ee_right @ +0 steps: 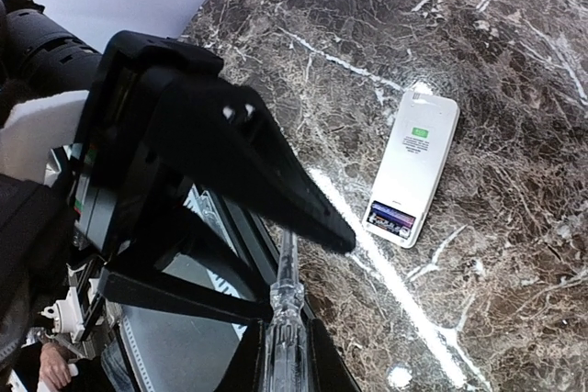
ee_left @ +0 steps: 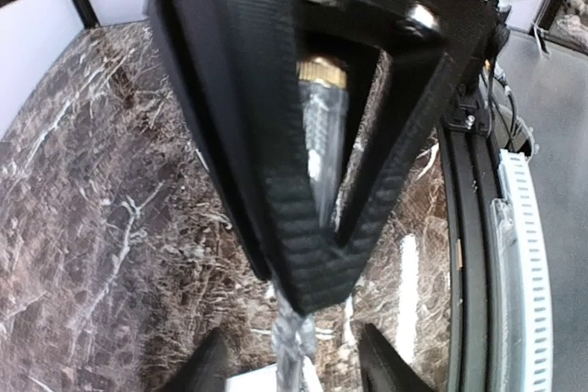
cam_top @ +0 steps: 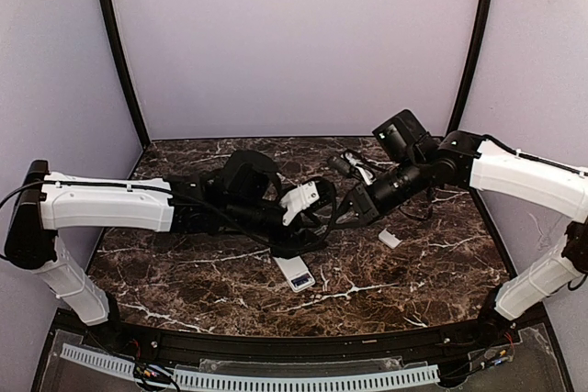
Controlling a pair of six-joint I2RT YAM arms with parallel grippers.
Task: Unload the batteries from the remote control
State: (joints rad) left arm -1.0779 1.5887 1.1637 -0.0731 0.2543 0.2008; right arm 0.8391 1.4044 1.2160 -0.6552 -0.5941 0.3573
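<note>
1. A dark marble table fills the view. Two arms reach in from its sides and meet over the middle.
2. The left gripper has its fingers spread, standing clear on either side of a thin clear tool. The right gripper pinches that tool between closed fingers.
3. The remote lies flat on the table, on the near side of the grippers and touching neither. It is a slim white bar with rounded corners and a small green label. We judge it light, stiff and slick, likely to skate on the stone unless held by its long edges.
4. A short white cover lies apart, to the remote's right.
5. The batteries show as a dark blue-purple patch in the remote's open end. We judge them tiny, hard, smooth and prone to roll. We would lever them up at one end rather than pinch them.
</note>
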